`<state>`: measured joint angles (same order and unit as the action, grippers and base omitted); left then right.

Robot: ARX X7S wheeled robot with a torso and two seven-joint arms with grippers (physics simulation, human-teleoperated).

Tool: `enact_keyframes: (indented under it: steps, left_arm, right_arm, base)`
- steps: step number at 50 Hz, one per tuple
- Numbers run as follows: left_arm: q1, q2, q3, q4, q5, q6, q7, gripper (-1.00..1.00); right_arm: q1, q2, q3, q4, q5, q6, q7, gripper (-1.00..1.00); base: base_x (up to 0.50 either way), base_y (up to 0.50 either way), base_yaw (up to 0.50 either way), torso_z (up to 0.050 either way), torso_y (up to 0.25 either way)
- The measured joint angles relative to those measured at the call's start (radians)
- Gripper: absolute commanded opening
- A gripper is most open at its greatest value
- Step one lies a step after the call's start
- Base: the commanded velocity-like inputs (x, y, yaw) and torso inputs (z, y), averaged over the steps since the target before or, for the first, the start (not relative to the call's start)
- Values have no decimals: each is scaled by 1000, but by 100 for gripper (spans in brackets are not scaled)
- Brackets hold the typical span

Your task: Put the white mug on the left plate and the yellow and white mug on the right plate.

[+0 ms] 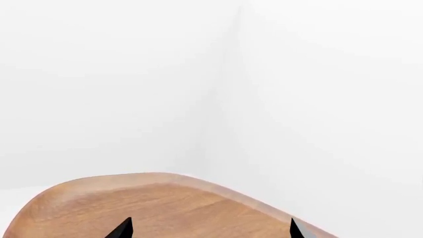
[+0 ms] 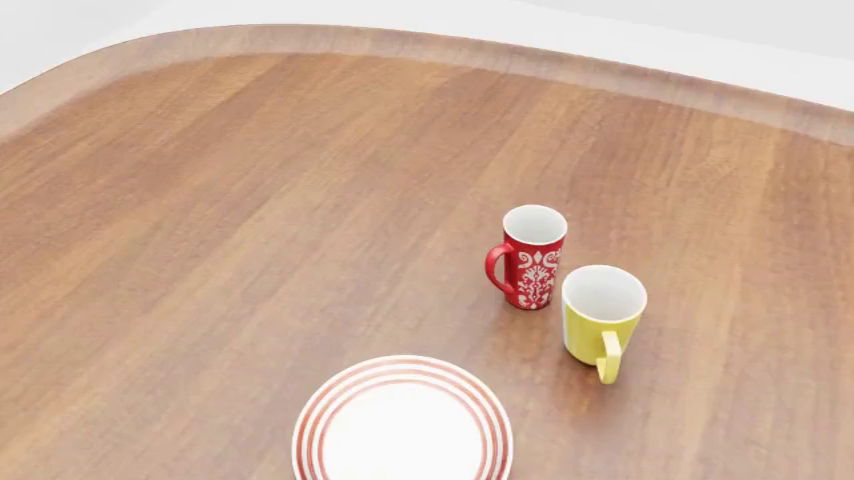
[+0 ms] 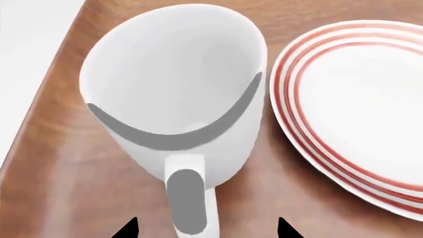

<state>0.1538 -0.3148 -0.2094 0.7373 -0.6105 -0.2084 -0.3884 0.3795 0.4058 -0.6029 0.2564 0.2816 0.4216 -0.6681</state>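
The white mug [image 3: 175, 84] fills the right wrist view, upright on the wood, its handle [image 3: 188, 198] pointing at the camera. My right gripper [image 3: 207, 229] is open, its two black tips standing either side of the handle without touching it. A red-ringed plate [image 3: 357, 109] lies right beside this mug. The yellow and white mug [image 2: 603, 310] stands in the head view, handle toward me. A red-ringed plate [image 2: 402, 420] lies near that view's bottom edge; I cannot tell which plate is left or right. My left gripper [image 1: 209, 229] is open over bare wood with nothing between its tips.
A red mug with white ornament [image 2: 531, 258] stands just behind and left of the yellow mug. The wooden table [image 2: 240, 220] has a rounded raised rim [image 1: 165, 179], with white wall beyond. Neither arm shows in the head view.
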Motion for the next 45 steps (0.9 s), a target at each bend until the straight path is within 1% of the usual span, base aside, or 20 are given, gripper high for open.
enact_keyframes:
  steps: [3,4,15,24,45]
  left_arm:
    - [0,-1,0,1,-2,0,-2,100]
    - [1,-1,0,2,-2,0,-3,100]
    - [1,-4,2,3,-4,1,-10,100]
    - [2,-7,4,3,-3,3,-13,100]
    - [-1,-12,12,-7,0,12,-16,100]
  right_arm:
    - [4,-3,-3,10,-1,-3,-3,100]
    - [5,-4,-4,13,-1,-4,-4,-100]
    - [3,-2,-11,13,1,-8,-12,-100]
    - [-11,10,11,-16,12,-29,4,-100]
    - [-50,65,87,-209,29,-109,74,-100]
  base:
    - [0,0,0,0,0]
    - [0,0,0,0,0]
    - [0,0,0,0,0]
    - [0,0,0,0,0]
    - [0,0,0,0,1]
